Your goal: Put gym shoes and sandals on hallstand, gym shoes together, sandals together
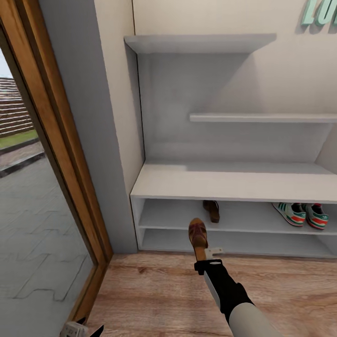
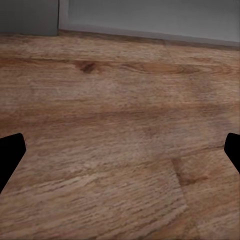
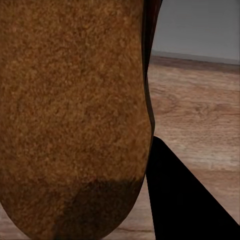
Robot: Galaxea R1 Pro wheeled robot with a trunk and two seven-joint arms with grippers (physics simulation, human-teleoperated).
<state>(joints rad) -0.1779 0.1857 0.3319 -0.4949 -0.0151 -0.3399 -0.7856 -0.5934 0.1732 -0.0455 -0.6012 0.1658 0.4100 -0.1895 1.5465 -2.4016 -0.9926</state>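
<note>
one sandal [image 1: 198,235] is gripped by the right pincer [image 1: 202,255]; left pincer [image 2: 120,150] open; wall lettering unreadable.

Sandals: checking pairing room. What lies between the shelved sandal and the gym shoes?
Bare shelf in the head view: nothing between the shelved sandal and the gym shoes on the hallstand.

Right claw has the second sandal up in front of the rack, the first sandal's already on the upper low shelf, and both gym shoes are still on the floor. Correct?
Not quite: the gym shoes already sit side by side on the hallstand, on the same shelf as the first sandal, as the head view shows. The right claw does hold the second sandal.
</note>
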